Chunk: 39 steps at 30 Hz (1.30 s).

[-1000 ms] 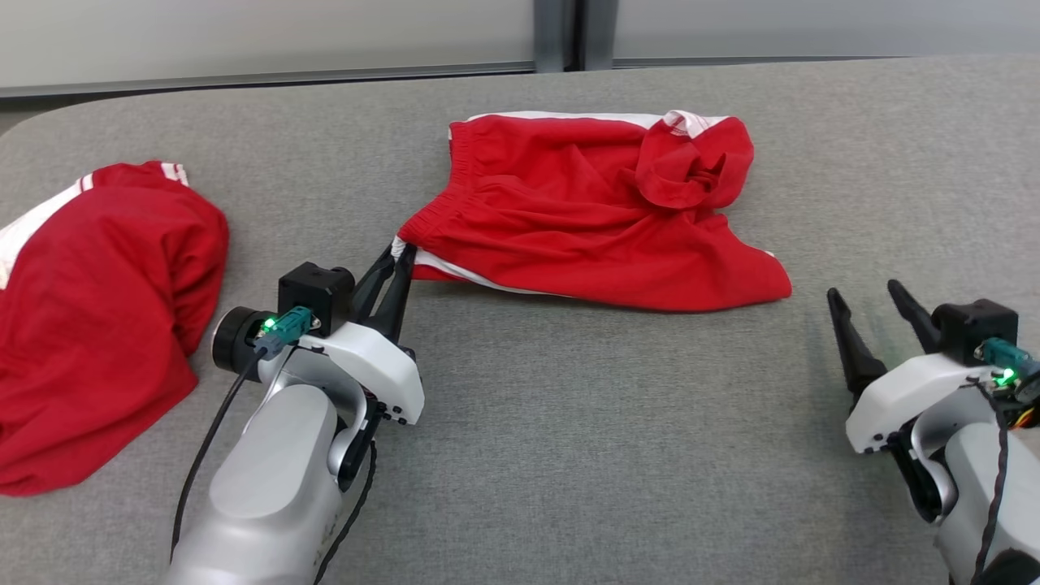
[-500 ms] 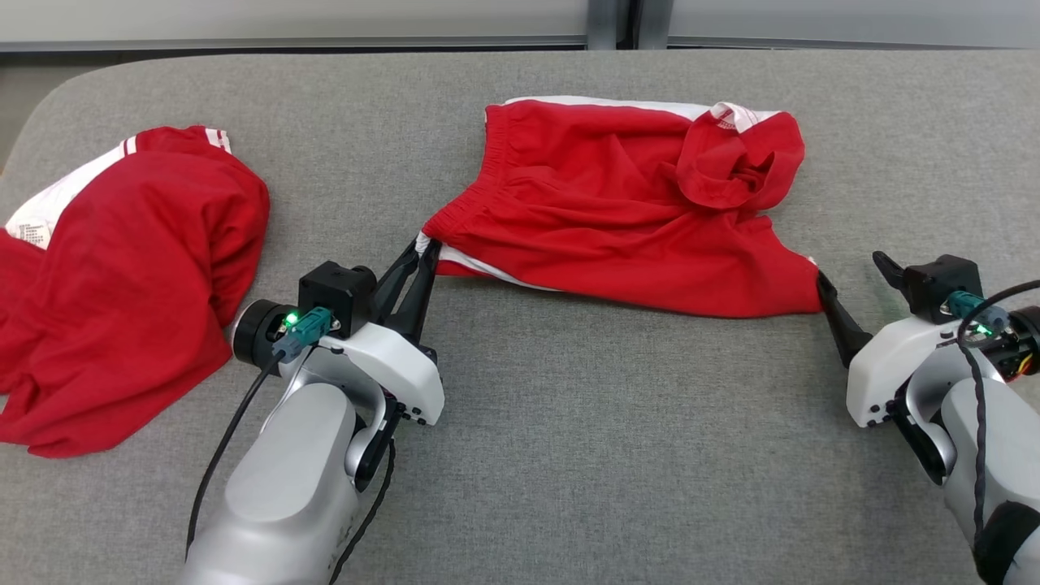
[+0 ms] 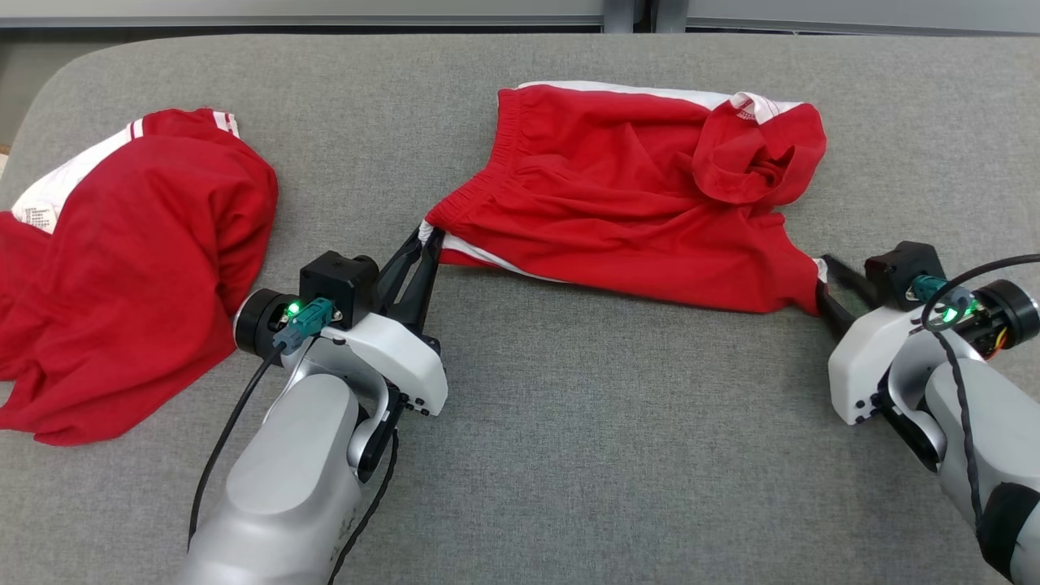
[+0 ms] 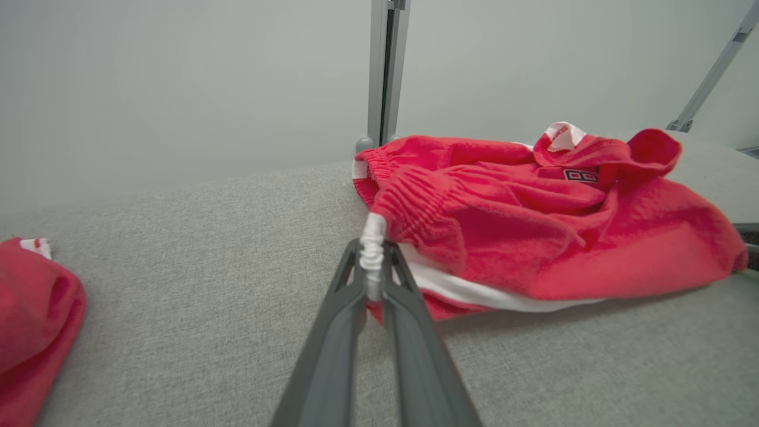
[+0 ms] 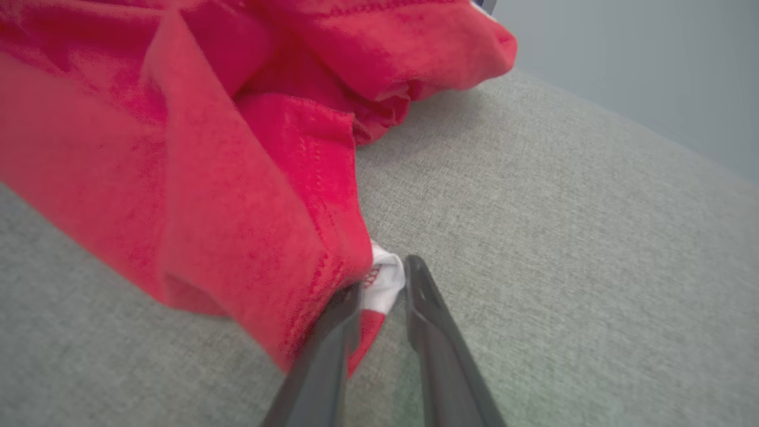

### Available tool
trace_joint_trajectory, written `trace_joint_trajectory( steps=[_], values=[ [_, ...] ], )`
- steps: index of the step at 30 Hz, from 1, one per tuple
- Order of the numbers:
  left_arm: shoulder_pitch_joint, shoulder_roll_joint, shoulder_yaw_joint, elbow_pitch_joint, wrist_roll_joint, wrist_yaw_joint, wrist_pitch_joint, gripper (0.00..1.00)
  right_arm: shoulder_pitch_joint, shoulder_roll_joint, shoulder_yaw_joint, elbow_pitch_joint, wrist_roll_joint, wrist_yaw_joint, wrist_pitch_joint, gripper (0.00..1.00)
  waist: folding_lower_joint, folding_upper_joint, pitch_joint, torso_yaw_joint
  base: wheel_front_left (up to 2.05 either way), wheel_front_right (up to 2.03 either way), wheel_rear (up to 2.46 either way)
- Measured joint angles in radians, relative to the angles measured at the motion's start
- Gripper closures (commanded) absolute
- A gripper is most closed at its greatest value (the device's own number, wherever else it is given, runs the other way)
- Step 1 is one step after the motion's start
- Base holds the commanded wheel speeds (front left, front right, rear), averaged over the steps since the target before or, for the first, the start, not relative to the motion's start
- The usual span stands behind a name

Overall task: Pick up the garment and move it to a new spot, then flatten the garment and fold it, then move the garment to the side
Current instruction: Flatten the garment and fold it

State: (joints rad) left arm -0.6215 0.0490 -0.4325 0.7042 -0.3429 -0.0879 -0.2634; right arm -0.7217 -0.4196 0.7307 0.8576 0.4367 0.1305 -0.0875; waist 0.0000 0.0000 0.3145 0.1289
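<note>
Head view: the red shorts (image 3: 634, 203) lie bunched on the soft gray table (image 3: 569, 447), not flat or folded yet. Another red cloth (image 3: 138, 268) sits far left. Left wrist view: the left gripper (image 4: 372, 249) pinches a white corner tight. Right wrist view: the right gripper (image 5: 384, 276) has its fingers a little apart around the other corner. A pale wall (image 4: 178, 89) stands behind.

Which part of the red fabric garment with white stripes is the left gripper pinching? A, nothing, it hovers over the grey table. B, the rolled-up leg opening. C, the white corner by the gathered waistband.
C: the left gripper is shut on the bunched white corner of the red garment beside its gathered waistband.
</note>
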Motion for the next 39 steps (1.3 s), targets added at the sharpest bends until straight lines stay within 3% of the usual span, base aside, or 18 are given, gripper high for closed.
trace_joint_trajectory(
  steps=[6,11,12,17,23,31,35,39],
  values=[
    [0.000,0.000,0.003,0.001,-0.001,0.001,0.000,1.00,0.006,-0.011,0.022,-0.010,0.184,0.002,0.046,1.00,0.0000,0.0001,-0.017,-0.002,0.00,0.00,0.00],
    [0.011,-0.002,0.021,-0.026,0.002,0.004,0.000,1.00,0.047,-0.026,-0.017,-0.045,0.385,0.002,0.125,1.00,-0.0001,0.0000,-0.050,-0.017,0.00,0.00,0.00],
    [0.022,0.000,0.030,-0.042,0.006,0.004,0.000,1.00,0.067,-0.024,-0.039,-0.075,0.480,0.002,0.184,1.00,0.0000,0.0001,-0.066,-0.026,0.00,0.00,0.00],
    [0.036,0.003,0.052,-0.100,0.009,-0.001,0.000,1.00,0.098,-0.035,-0.095,-0.194,0.693,0.000,0.337,1.00,0.0000,0.0000,-0.114,-0.050,0.00,0.00,0.00],
    [0.052,0.005,0.074,-0.164,0.018,-0.010,0.000,1.00,0.108,-0.054,-0.199,-0.339,0.880,0.000,0.413,1.00,0.0000,0.0001,-0.181,-0.077,0.00,0.00,0.00],
    [0.058,0.015,0.107,-0.222,-0.003,-0.018,0.000,1.00,0.106,-0.038,-0.321,-0.449,1.006,0.000,0.407,1.00,0.0000,0.0001,-0.269,-0.102,0.00,0.00,0.00],
    [0.041,0.016,0.114,-0.234,-0.038,-0.026,0.015,1.00,0.092,-0.012,-0.357,-0.430,1.026,0.000,0.401,1.00,0.0000,0.0000,-0.299,-0.108,0.00,0.00,0.00],
    [0.001,0.027,0.136,-0.250,-0.085,-0.030,0.061,1.00,0.018,0.054,-0.411,-0.369,1.078,0.000,0.391,1.00,0.0000,0.0001,-0.335,-0.118,0.00,0.00,0.00]
  ],
)
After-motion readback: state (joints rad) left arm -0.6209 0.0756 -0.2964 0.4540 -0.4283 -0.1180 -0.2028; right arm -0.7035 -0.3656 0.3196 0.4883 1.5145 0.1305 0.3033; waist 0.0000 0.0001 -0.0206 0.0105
